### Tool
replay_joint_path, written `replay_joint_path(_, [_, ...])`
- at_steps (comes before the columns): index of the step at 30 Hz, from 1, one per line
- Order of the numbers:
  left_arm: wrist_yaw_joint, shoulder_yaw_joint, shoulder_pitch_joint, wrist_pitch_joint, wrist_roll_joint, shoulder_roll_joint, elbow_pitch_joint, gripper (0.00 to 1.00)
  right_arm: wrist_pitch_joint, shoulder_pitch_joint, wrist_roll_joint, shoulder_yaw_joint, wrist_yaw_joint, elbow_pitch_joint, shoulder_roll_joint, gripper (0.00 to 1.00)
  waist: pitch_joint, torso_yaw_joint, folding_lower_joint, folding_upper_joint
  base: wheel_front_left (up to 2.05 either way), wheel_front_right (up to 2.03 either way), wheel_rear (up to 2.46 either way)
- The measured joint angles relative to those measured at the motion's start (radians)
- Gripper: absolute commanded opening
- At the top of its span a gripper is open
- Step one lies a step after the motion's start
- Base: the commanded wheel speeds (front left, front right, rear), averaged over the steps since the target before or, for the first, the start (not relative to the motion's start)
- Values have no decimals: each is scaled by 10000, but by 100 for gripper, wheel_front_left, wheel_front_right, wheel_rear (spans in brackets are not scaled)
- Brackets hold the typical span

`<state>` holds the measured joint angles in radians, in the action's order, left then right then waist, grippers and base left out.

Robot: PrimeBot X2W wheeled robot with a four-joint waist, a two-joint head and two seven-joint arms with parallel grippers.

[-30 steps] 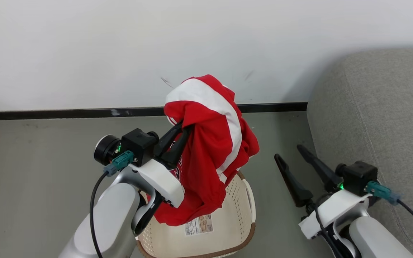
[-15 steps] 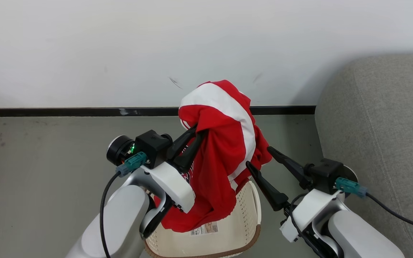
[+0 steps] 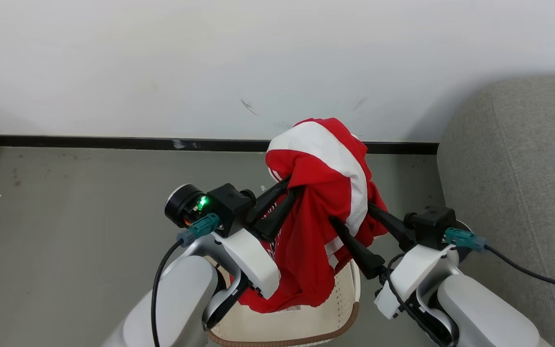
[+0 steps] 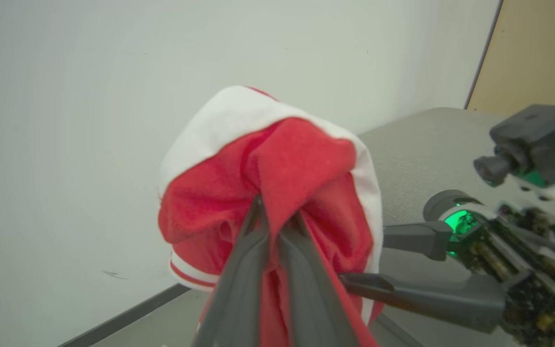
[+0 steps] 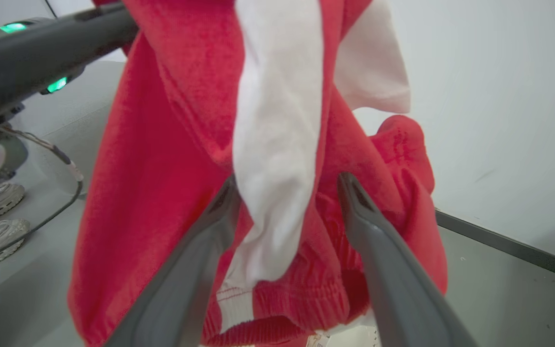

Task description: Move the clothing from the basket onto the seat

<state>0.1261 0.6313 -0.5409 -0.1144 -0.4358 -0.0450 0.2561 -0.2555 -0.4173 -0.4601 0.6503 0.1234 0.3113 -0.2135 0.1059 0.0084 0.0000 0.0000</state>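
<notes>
Above the basket (image 3: 342,299), the open right gripper (image 3: 352,214) has advanced to straddle the red garment (image 3: 306,231) clamped by the left gripper (image 3: 289,190); dual-grip transfer likely.

Head view: bright, even, diffuse indoor light, no glare, sharp thru-out. Wall (image 3: 162,58) reads off-white; soft grey shadow at upper right next to seat (image 3: 513,159), dimmer patch at far left edge. Green LED (image 3: 203,202) glows left of centre.

Left wrist view: softer, slight green cast on wall. Left gripper (image 4: 277,212) fingers at bottom centre out of focus, clothing (image 4: 301,159) mildly blurred.

Right wrist view: clothing v. close to lens, fabric texture soft. Right gripper (image 5: 289,178) fingers at bottom blurred. Wide-angle stretch toward left edge; green LEDs glow upper left.
</notes>
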Motion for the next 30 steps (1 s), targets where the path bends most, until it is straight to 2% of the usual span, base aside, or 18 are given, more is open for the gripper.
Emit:
replay_joint_path(9, [0,412,2,79,-115,6,-186,0,0,-351,-704,1273,0,535,-6,100,-10,279,1,0,0,0,0])
replay_joint_path(16, [0,552,19,79,-221,6,-276,0,0,-801,-1039,1421,0,859,79,100,-51,444,0,0,0,0,0])
replay_joint_path(17, [0,564,45,81,-230,6,-290,0,0,-841,-1064,1448,0,901,79,95,-57,462,1,0,0,0,0])
replay_joint_path(18, [0,575,69,86,-253,8,-295,0,0,-850,-1087,1473,0,941,79,95,-61,479,0,0,0,0,0])
replay_joint_path(19, [0,581,95,92,-286,8,-299,0,0,-850,-1133,1503,0,989,79,33,-62,494,0,0,0,0,0])
replay_joint_path(20, [0,583,123,92,-299,6,-305,0,0,-851,-1164,1524,0,1043,79,6,-63,508,0,0,0,0,0])
replay_joint_path(21, [0,583,150,94,-303,6,-314,0,0,-858,-1200,1538,0,1089,79,6,-61,518,0,0,0,0,0])
replay_joint_path(22, [0,583,162,127,-307,6,-326,0,0,-886,-1225,1563,0,1131,79,0,-55,524,0,0,0,0,0])
replay_joint_path(30, [-2,533,162,165,-309,8,-372,0,0,-1147,-1388,1580,0,1193,48,0,-27,479,1,0,0,0,0])
